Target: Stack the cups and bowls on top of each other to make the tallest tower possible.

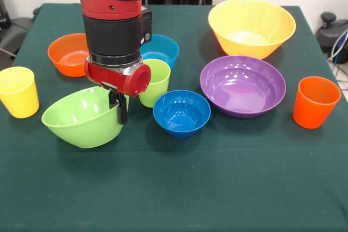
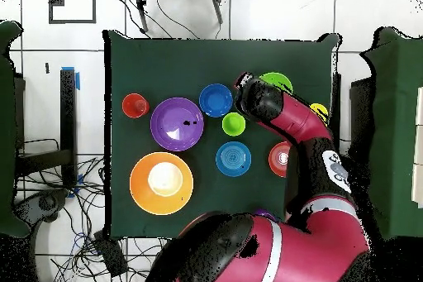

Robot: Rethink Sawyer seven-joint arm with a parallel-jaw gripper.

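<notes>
- Nearest the camera is the lime green bowl [image 1: 81,118], tipped up toward the robot side. The gripper [image 1: 118,108] is pinched on its rim at about 2 o'clock, black fingers [image 1: 123,113] straddling the wall.
- Going left to right in the front view: yellow cup [image 1: 19,91] sits upright at the bowl's 9 o'clock, well apart.
- Small orange bowl [image 1: 69,54] is at the bowl's 12 o'clock, partly behind the arm.
- Lime green cup [image 1: 156,82] stands just right of the gripper, with the light blue bowl [image 1: 161,49] right behind it.
- Dark blue bowl [image 1: 181,113] is at the green cup's 5 o'clock, close by.
- Purple bowl [image 1: 242,85] is next, with the big yellow-orange bowl [image 1: 251,27] at its 12 o'clock.
- Orange cup [image 1: 315,101] is far right, upright on the green tablecloth [image 1: 217,188].
- No readable text on any cup or bowl; the white mark on the arm [image 2: 337,171] in the overhead view is too small to read.
</notes>
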